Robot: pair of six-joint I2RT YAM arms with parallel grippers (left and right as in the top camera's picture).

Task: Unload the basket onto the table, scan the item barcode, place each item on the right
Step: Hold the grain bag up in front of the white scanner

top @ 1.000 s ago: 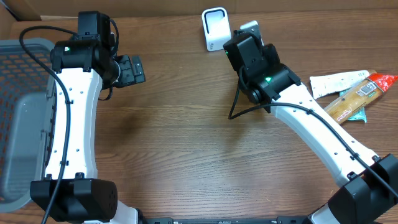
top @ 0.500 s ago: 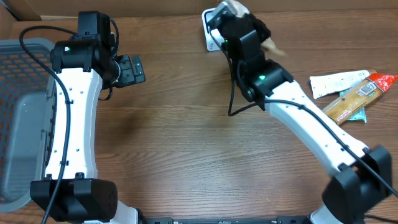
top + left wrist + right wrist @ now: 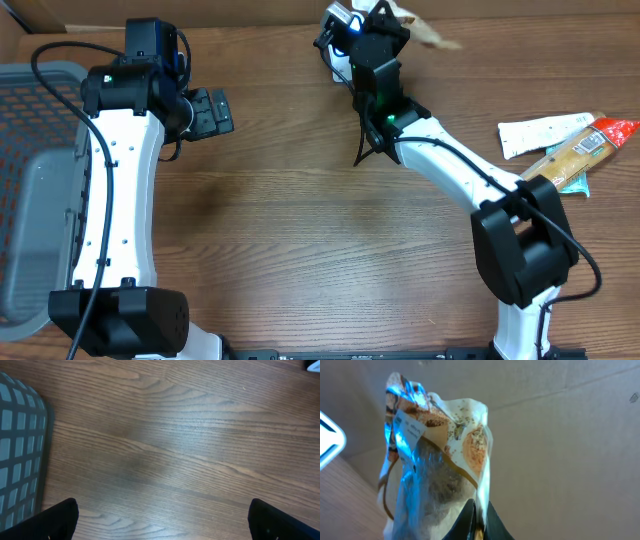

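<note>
Overhead: one basket (image 3: 30, 150) at left, cut off. Left gripper (image 3: 212, 110) – fingers wide apart, empty. Right gripper (image 3: 388, 22) top middle, clamped on one snack packet (image 3: 425, 35); scanner (image 3: 337, 14) mostly hidden behind it. Loose packets (image 3: 560, 145) far right overlap – count unclear.
Left wrist: two fingertips (image 3: 55, 520) in bottom corners, table (image 3: 175, 435).
Right wrist: snack packet fills middle, print blurry.
</note>
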